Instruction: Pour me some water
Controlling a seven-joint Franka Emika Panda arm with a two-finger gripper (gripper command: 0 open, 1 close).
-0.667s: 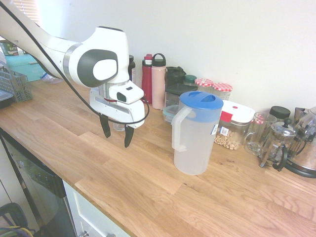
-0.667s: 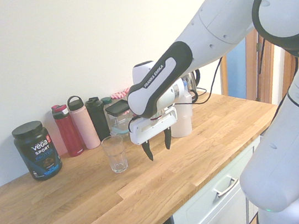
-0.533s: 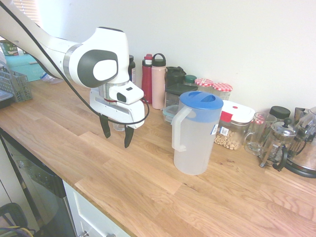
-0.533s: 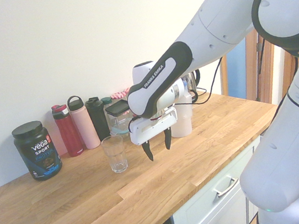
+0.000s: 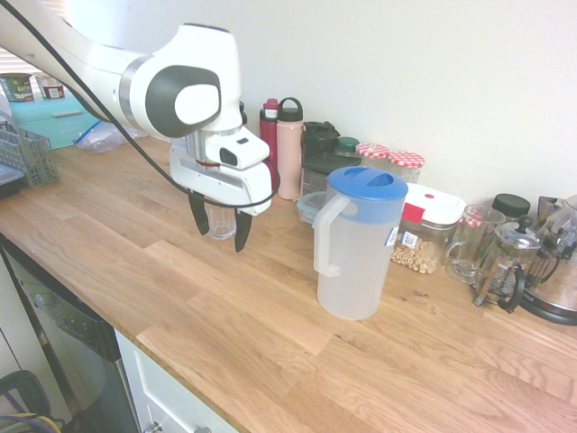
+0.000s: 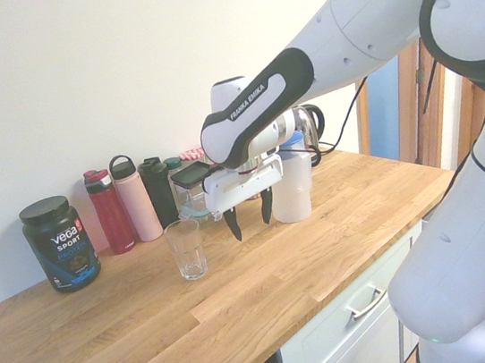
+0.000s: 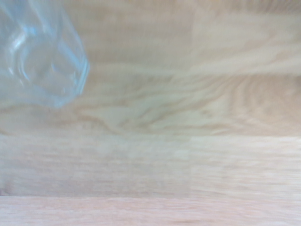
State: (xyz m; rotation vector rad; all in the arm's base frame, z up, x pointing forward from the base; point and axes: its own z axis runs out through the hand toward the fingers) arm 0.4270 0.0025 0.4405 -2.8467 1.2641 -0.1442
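A frosted plastic pitcher with a blue lid stands upright on the wooden counter; in the second exterior view the pitcher is partly hidden behind the arm. An empty clear drinking glass stands on the counter, and the glass shows between the fingers' outlines from the first exterior view. It also appears blurred in the wrist view as the glass. My gripper hangs open above the counter, pointing down, between the glass and the pitcher, holding nothing. The gripper is clear of both.
Along the wall stand a red bottle, a pink bottle, dark containers, jars with checked lids, a glass mug, a French press and a black protein tub. A dish rack sits far left.
The gripper has risen and shifted back toward the wall and the pitcher. Its fingers stay open. Glass and pitcher have not moved.
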